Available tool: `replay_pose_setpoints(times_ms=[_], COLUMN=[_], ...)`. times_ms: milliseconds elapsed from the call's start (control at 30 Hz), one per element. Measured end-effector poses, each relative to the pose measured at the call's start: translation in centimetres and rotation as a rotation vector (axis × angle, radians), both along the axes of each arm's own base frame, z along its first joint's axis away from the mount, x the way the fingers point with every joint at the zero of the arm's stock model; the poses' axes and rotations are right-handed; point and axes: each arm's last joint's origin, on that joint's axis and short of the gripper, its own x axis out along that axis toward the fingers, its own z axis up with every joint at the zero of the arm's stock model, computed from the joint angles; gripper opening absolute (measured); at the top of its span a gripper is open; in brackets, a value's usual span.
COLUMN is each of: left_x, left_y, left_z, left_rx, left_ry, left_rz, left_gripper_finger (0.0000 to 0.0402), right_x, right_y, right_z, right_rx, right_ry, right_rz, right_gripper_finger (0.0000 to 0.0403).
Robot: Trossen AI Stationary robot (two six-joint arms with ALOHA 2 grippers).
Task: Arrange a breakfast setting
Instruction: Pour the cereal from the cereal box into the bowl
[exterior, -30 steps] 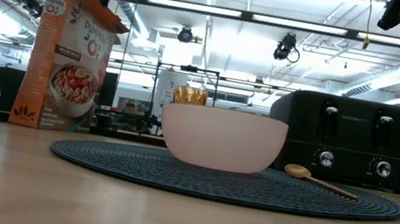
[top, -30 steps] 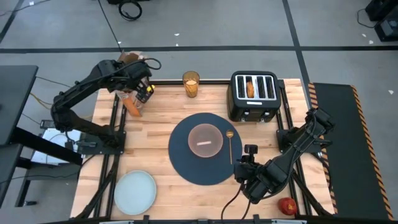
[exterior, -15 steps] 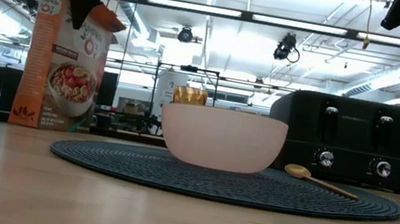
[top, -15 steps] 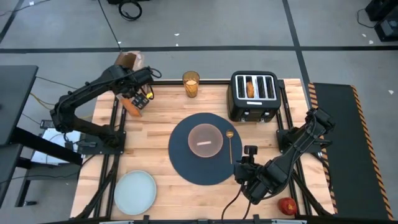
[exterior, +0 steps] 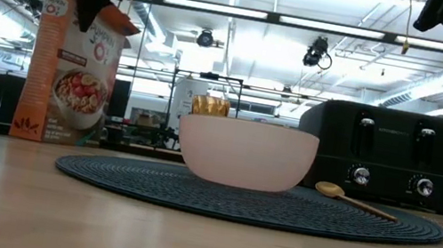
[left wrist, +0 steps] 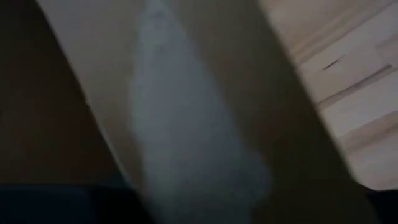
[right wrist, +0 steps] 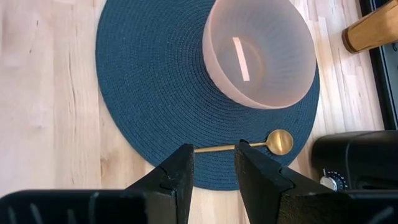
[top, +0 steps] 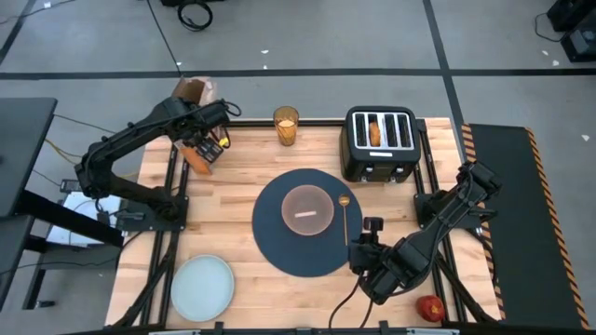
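Overhead strip lights and a grey floor frame the wooden tabletop (top: 233, 195) where the breakfast things sit. At its middle lies the large round dark-blue mat (top: 276, 244), with the pinkish clear bowl (top: 307, 209) standing on it and the gold spoon (top: 345, 212) lying on the mat just beside the bowl, on the toaster's side. Toward the far edge stands the amber juice glass (top: 286, 127), and near it the black four-slot toaster (top: 380, 142) with a piece of toast (top: 374, 131) in one slot. A pale blue-green plate (top: 202, 287) rests at the near left corner, well apart from the mat; the red apple (top: 429, 307) sits at the near right corner.

At the far left corner the left end effector (top: 209, 141) is down at the open top of the brown-and-orange cereal box (exterior: 69, 63); I cannot tell whether its fingers have the box. The right end effector (right wrist: 212, 165) hangs above the mat's near edge, fingers parted a little and empty.
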Motion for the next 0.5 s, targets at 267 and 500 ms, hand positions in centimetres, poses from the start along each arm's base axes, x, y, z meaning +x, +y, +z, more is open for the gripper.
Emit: replay_pose_setpoints(times_ms=[267,500], left_x=[0.0,-0.2], left_y=[0.0,-0.1], left_z=[0.0,0.2], left_rx=[0.008,0.008], left_ry=[0.01,0.007], left_rz=[-0.011,-0.023], left_gripper_finger=[0.0095,0.001], right_x=[0.5,1.6], right_y=[-0.1,-0.1], right_z=[0.0,0.2], right_rx=[-0.017,-0.001], right_ry=[0.003,-0.037], right_rz=[0.066,0.105], right_gripper_finger=[0.0123,0.0123])
